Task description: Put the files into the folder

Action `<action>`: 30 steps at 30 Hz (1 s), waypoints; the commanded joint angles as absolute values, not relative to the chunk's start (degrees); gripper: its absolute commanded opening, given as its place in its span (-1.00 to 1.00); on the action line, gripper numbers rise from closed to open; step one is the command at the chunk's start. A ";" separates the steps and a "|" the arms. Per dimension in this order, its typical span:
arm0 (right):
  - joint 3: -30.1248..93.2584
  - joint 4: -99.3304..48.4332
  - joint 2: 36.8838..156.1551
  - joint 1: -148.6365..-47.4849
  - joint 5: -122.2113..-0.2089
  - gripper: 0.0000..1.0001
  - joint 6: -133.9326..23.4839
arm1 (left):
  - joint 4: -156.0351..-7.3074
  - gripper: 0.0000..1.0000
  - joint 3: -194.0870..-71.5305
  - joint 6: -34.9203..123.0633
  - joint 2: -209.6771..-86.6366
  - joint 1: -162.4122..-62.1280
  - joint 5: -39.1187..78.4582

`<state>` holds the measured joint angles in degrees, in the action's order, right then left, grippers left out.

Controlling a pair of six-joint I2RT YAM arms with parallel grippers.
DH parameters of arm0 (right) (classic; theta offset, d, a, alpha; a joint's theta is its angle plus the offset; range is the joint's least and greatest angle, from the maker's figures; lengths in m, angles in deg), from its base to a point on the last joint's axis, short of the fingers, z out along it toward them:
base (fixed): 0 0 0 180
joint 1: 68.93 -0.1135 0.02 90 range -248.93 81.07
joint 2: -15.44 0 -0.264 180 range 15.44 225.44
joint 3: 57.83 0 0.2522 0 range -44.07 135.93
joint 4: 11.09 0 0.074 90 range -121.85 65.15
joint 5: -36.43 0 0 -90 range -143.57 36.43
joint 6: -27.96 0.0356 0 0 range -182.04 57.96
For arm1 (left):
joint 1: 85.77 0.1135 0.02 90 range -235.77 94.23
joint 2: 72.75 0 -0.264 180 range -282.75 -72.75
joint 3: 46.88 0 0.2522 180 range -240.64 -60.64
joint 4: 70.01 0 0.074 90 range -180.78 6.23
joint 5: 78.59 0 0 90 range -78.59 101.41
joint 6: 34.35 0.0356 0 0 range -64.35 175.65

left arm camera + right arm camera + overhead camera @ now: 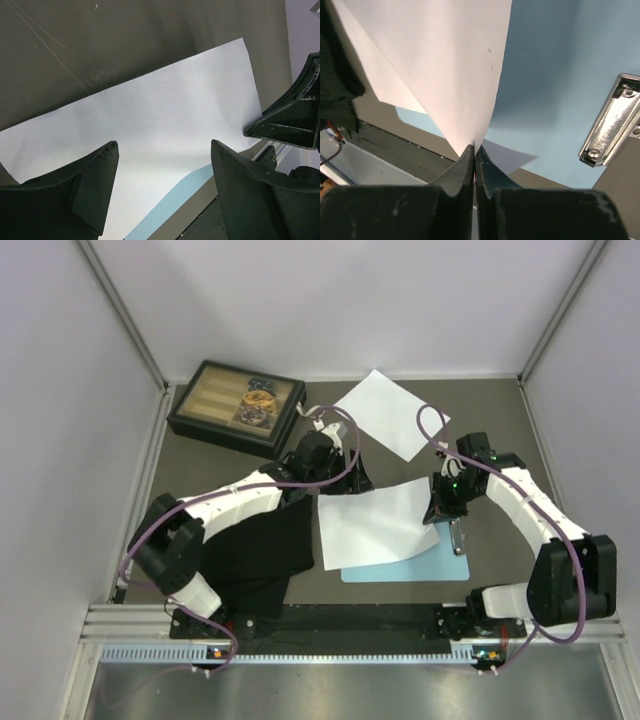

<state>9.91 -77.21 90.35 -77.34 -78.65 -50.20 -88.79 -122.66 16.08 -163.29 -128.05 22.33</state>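
The light-blue folder (410,566) lies at the front centre, its silver clip (458,538) at the right short edge. One white file (375,520) lies tilted over the folder. My right gripper (436,510) is shut on that sheet's right corner and lifts it above the blue board (555,75), near the clip (610,120). My left gripper (352,475) is open and empty just above the sheet's far left edge (150,120). The second file (391,413) lies flat at the back centre.
A dark compartment box (236,406) stands at the back left. A black cloth (255,555) lies front left under the left arm. A metal rail (330,625) runs along the near table edge. Grey walls enclose the table.
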 commanded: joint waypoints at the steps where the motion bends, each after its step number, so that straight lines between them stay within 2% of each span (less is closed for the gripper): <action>1: 8.76 -78.47 91.03 -76.76 -71.96 -1.00 -48.42 | -85.01 0.56 -122.95 14.26 -166.61 -128.48 25.82; 10: 8.49 -80.22 94.71 -76.76 -65.26 -1.00 -45.95 | -83.52 0.54 -122.95 12.76 -172.58 -129.19 28.10; 19: 10.86 -79.17 93.31 -76.76 -70.44 -0.64 -44.55 | -80.53 0.51 -123.04 11.36 -174.97 -130.24 29.86; 20: 10.86 -79.26 92.61 -76.76 -70.18 -0.42 -44.37 | -80.26 0.51 -123.13 11.35 -175.14 -130.33 30.13; 22: 11.04 -79.17 91.73 -76.76 -68.43 -0.16 -44.11 | -80.52 0.51 -123.48 11.62 -176.11 -130.42 30.30; 23: 11.13 -79.08 90.86 -76.76 -65.90 0.06 -43.59 | -80.52 0.51 -123.48 11.71 -176.46 -130.42 30.31; 25: 10.69 -78.56 88.49 -76.76 -63.08 0.31 -43.14 | -80.44 0.51 -123.05 12.41 -177.42 -130.42 30.48; 26: 10.51 -78.12 87.61 -76.76 -60.54 0.54 -42.45 | -80.35 0.50 -122.35 12.58 -177.78 -130.42 30.39; 29: 9.64 -75.92 84.44 -76.49 -55.61 0.81 -40.43 | -80.43 0.50 -121.55 13.46 -178.75 -130.42 30.48; 30: 9.63 -75.22 83.56 -75.54 -54.72 0.83 -39.98 | -80.61 0.50 -121.55 13.72 -179.18 -130.42 30.48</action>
<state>8.49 -78.81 87.71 -77.23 -62.17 -42.62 -83.09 -122.53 12.28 -177.92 -130.13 29.67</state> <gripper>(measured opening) 0.890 0.754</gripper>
